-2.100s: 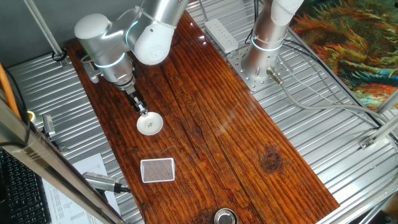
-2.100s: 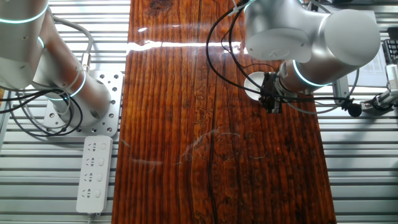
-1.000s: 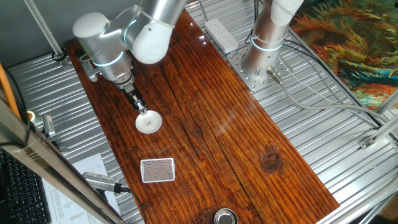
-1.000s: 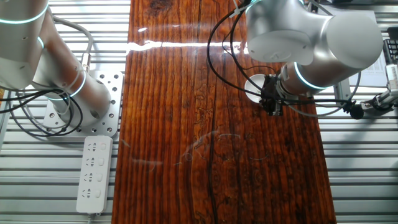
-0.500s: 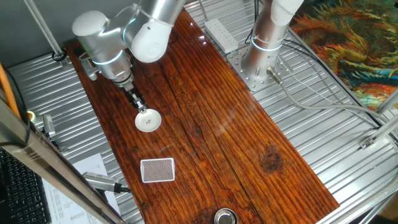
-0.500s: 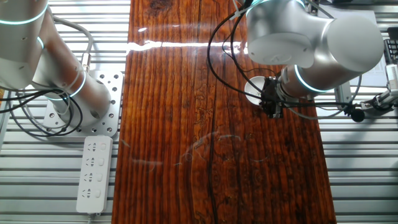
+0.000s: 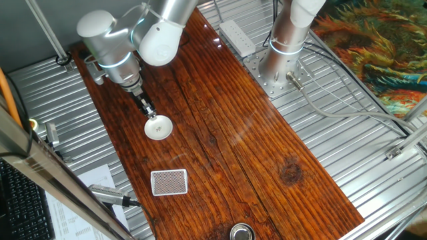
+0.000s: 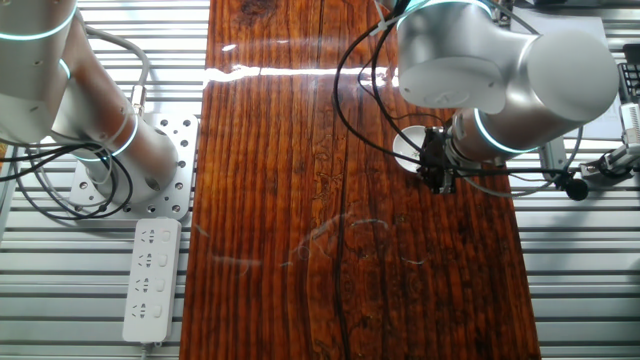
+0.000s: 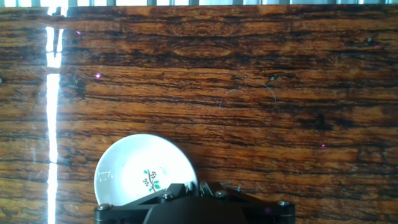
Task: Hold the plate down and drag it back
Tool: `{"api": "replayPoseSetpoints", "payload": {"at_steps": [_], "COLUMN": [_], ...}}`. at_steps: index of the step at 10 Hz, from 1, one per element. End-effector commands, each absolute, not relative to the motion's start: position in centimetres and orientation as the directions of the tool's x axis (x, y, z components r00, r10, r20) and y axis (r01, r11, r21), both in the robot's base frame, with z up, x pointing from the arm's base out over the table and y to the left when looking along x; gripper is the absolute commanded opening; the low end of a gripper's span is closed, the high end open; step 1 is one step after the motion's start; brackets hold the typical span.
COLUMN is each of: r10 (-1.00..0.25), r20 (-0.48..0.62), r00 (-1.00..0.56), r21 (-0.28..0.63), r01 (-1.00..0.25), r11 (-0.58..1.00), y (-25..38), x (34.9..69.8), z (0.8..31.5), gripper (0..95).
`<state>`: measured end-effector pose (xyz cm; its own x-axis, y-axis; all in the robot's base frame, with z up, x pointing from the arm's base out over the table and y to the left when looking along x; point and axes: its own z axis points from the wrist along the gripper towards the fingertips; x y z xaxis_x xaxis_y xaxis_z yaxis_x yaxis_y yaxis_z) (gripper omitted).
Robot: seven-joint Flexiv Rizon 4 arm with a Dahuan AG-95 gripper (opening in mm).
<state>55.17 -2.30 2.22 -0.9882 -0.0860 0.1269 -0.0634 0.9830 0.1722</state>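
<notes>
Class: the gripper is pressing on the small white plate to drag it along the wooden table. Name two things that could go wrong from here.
1. The gripper presses near the plate's rim, not its centre, so the plate might tip or slip free.
2. The plate sits near the table's left edge; a sideways drift could push it off.

The robot arm (image 7: 160, 27) at the upper left is big, round and shiny silver, with thin glowing blue-green rings at its joints. Black cables loop beside it. Its small gripper (image 7: 152, 119) is black, with silver screws on its housing.
</notes>
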Motion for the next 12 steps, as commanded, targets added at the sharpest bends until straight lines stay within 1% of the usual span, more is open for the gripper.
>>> {"api": "replayPoseSetpoints", "payload": {"at_steps": [1, 12], "r10": [-0.089, -0.107], "r20": [0.127, 0.128], "r00": [-0.988, -0.986], "r21": [0.173, 0.170], "r01": [-0.066, -0.084], "r11": [0.983, 0.982], "y": [-2.4, -3.6], "x": [55.1, 54.8], "z": [2.3, 2.2], "gripper": [0.0, 0.0]}}
